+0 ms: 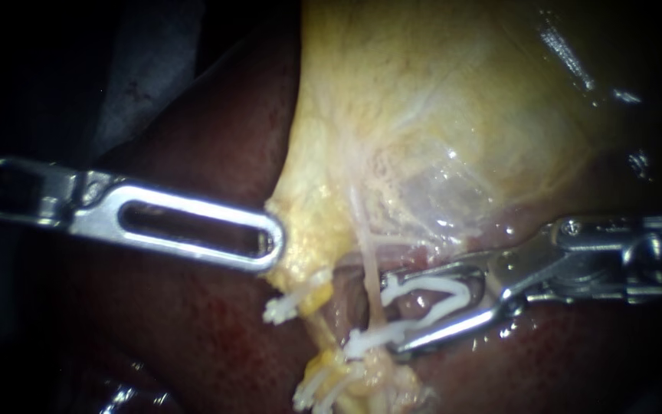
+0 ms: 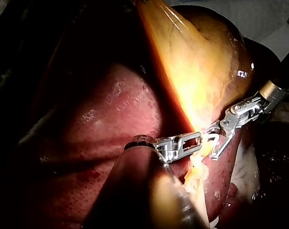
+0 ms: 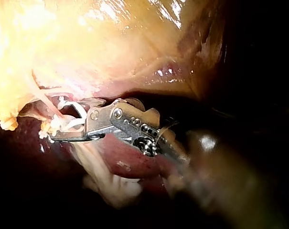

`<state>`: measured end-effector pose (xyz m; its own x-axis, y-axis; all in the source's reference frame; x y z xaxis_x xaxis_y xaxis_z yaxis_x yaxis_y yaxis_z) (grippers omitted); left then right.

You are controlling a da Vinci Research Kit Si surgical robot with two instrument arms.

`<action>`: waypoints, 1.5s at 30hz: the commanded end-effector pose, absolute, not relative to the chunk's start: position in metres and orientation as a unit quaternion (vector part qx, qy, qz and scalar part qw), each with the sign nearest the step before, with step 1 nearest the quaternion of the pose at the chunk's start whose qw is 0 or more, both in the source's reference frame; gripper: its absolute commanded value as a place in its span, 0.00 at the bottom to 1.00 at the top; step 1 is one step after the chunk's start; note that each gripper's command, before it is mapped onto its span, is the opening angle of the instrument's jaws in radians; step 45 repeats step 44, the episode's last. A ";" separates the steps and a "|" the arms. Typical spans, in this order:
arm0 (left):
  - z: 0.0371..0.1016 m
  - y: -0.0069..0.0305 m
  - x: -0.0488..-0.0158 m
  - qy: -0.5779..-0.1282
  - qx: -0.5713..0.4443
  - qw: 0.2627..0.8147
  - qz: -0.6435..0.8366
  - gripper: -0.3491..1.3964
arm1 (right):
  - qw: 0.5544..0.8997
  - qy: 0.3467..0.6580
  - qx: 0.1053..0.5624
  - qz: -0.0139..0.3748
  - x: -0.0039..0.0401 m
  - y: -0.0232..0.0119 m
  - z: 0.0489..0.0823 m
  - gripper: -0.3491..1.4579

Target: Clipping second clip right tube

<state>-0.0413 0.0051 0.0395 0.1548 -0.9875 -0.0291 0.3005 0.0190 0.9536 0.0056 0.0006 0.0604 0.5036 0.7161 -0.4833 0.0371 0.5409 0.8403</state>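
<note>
where the right tube (image 1: 371,268) runs upright, right instrument's hand (image 1: 392,314) grasping open clip (image 1: 430,295), crosswise, mouth leftward

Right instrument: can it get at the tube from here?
Likely yes: the right instrument carries an open clip whose mouth is at the tube, nothing between them. The left instrument sits at the gallbladder's yellow edge.

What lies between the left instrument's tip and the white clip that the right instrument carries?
Endoscope view: the yellow edge of the gallbladder, then a thin pale tube at the mouth of the clip.
</note>
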 end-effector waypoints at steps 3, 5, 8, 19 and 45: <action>0.0395 0.0051 -0.0413 -0.376 0.457 0.607 -0.531 0.00 | 0.755 0.442 0.429 0.227 0.0062 0.0005 0.0604 0.46; 0.0395 0.0051 -0.0413 -0.376 0.457 0.607 -0.531 0.00 | 0.753 0.439 0.432 0.229 0.0066 0.0005 0.0604 0.45; 0.0395 0.0051 -0.0413 -0.376 0.457 0.607 -0.531 0.00 | 0.751 0.434 0.439 0.236 0.0071 0.0005 0.0605 0.44; 0.0395 0.0051 -0.0413 -0.376 0.457 0.607 -0.531 0.00 | 0.735 0.404 0.470 0.275 0.0071 0.0004 0.0606 0.19; 0.0396 0.0051 -0.0414 -0.376 0.457 0.607 -0.531 0.00 | 0.736 0.402 0.473 0.269 0.0065 0.0010 0.0613 0.00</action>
